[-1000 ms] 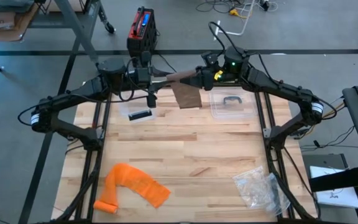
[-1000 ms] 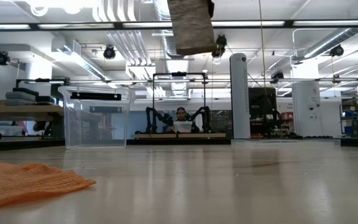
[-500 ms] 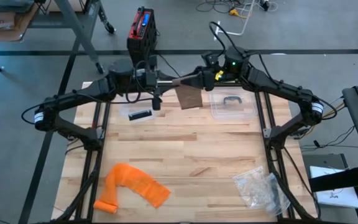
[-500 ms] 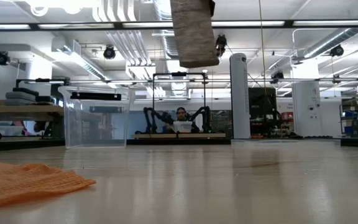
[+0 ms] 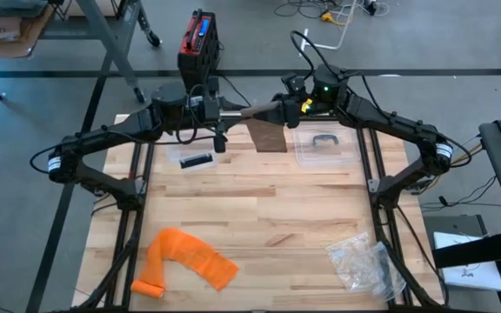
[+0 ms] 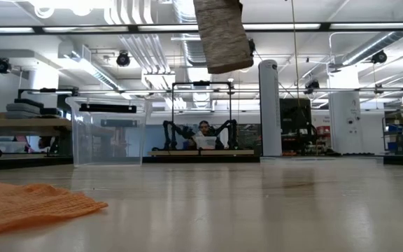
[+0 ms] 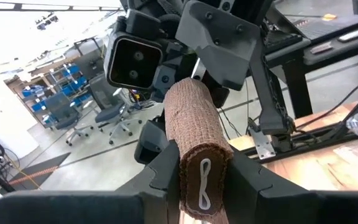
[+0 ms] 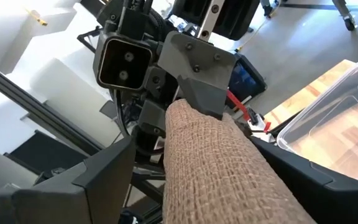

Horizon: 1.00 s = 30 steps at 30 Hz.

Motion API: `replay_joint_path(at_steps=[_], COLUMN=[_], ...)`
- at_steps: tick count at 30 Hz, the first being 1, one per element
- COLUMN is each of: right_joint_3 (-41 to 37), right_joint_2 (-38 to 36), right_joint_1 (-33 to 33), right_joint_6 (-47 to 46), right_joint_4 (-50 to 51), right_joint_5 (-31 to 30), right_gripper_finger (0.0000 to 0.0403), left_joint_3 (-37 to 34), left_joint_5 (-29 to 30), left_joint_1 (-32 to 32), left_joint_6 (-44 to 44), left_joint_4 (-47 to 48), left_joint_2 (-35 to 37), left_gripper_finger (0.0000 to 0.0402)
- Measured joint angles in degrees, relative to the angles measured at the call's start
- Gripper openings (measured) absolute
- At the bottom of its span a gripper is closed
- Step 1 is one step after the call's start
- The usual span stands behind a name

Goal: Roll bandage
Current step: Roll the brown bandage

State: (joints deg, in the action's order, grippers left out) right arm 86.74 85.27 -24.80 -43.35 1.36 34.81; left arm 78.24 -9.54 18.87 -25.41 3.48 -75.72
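Brown bandage (image 7: 194, 134) sits clamped in the left pincer (image 7: 197, 177), aloft.

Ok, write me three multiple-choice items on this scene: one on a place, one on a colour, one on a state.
1. Where is the brown bandage?
A. flat on the table
B. held in the air between both grippers
C. inside the clear box

2. What colour is the mesh cloth at the table's near left?
A. orange
B. blue
C. white

3. How is the left gripper?
A. wide open, empty
B. out of view
C. shut on the bandage

Key: 1 B, it hangs between the arms; 2 A, plainly orange; 3 C, its fingers clamp the bandage's end.
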Motion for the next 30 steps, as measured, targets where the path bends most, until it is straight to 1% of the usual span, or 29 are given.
replay_joint_path(at_steps=[7,22,26,30], right_joint_3=[0.0,0.0,0.0,0.0], right_joint_2=[0.02,0.02,0.02,0.02], right_joint_1=[-0.02,-0.02,-0.02,-0.02], right_joint_6=[-0.07,-3.2,-3.14,-3.04], right_joint_4=[0.29,0.25,0.23,0.29], right_joint_5=[-0.28,-0.82,-1.28,-1.5], right_gripper_finger=[0.0284,0.0252,0.0231,0.0194], left_joint_3=[0.02,0.02,0.02,0.04], left_joint_5=[2.39,2.85,2.86,2.86], left_joint_1=[-0.09,-0.09,-0.09,-0.2], left_joint_6=[-2.12,-2.95,-2.93,-2.55], left_joint_4=[0.98,0.45,0.34,0.3], left_joint_2=[0.02,-0.09,-0.07,-0.07], left_gripper_finger=[0.0076,0.0077,0.0078,0.0095])
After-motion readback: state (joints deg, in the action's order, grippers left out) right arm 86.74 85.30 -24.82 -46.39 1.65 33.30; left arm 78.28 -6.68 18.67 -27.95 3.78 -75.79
